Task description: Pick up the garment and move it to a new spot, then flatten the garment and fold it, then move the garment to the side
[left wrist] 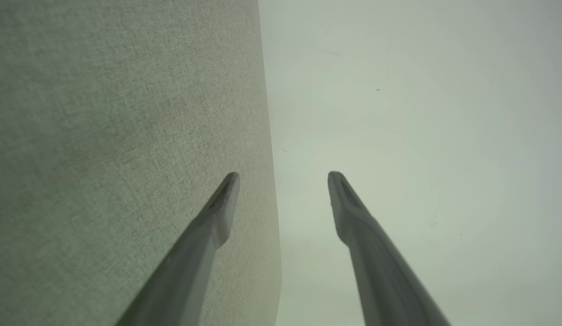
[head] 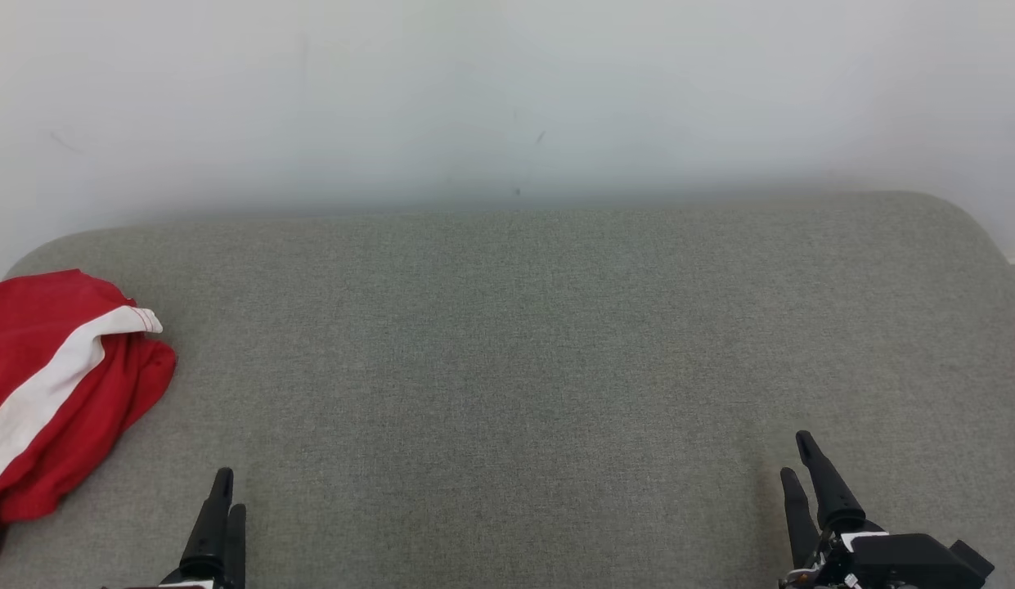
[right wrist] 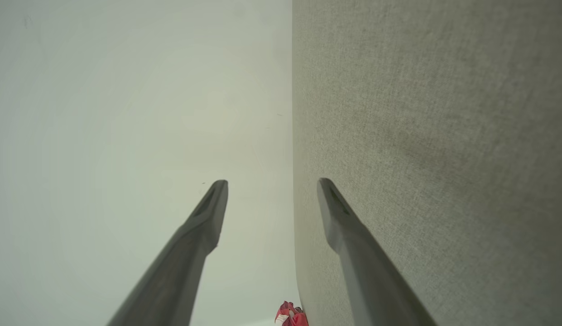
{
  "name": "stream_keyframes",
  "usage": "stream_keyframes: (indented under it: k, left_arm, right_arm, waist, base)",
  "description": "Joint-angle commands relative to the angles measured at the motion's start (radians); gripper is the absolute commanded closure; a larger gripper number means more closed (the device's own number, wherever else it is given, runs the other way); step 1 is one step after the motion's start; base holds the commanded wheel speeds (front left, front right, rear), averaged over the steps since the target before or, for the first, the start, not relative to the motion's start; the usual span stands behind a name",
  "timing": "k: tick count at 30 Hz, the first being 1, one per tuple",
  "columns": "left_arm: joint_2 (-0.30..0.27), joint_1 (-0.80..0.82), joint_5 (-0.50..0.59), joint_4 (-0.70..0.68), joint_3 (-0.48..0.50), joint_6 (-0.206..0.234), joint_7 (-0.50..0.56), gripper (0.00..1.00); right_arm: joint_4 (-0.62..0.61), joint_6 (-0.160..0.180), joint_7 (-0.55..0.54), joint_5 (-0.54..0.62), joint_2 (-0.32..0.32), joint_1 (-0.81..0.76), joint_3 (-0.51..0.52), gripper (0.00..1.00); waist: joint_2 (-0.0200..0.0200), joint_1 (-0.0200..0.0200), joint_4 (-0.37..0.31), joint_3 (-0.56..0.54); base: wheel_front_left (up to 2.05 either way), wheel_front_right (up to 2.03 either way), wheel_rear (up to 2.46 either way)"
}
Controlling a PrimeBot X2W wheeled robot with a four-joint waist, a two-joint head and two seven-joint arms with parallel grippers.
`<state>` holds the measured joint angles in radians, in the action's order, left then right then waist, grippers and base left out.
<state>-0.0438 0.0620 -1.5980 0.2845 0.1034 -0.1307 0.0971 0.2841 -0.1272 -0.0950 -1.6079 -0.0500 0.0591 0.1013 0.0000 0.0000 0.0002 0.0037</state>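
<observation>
Garment (head: 57, 384), red, white-banded, perhaps shorts, crumpled far left on grey cushion (head: 507, 368). Left gripper (head: 229, 499) and right gripper (head: 796, 456) wide, empty; left should pinch a thick fold.

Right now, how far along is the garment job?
Nothing looks done: the red garment lies bunched at the left edge of the grey cushion, neither flattened nor folded. Nothing is in hand: the left hand and right hand are open, empty and apart from it. Picking up, moving, flattening, folding and setting aside all remain.
</observation>
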Motion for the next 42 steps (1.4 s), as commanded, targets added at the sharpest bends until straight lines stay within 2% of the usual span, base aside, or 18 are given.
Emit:
stream_keyframes:
  k: [1,12,32,42]
  left_arm:
    - [-0.003,0.015,0.023,-0.023,-0.002,0.000,-0.012,0.00]
    - [-0.004,0.008,0.192,-0.055,-0.009,0.003,-0.064,0.00]
    - [-0.005,-0.020,0.539,-0.121,-0.059,0.046,-0.142,0.00]
    - [-0.006,-0.028,0.758,-0.126,-0.081,0.077,-0.177,0.00]
  right_arm:
    - [-0.027,-0.002,0.012,0.021,-0.002,0.015,-0.011,0.00]
    - [-0.062,-0.002,0.064,0.181,-0.002,0.000,-0.037,0.00]
    - [-0.126,-0.003,0.141,0.489,-0.001,-0.028,-0.063,0.00]
    - [-0.145,-0.003,0.175,0.677,-0.001,-0.038,-0.075,0.00]
  waist:
    - [0.0000,0.0000,0.000,0.000]
    - [0.0000,0.0000,0.000,0.000]
    - [0.0000,0.0000,0.000,-0.006]
    - [0.0000,0.0000,0.005,-0.007]
  base:
    - [0.00,0.00,0.00]
    - [0.00,0.00,0.00]
    - [0.00,0.00,0.00]
    - [0.00,0.00,0.00]
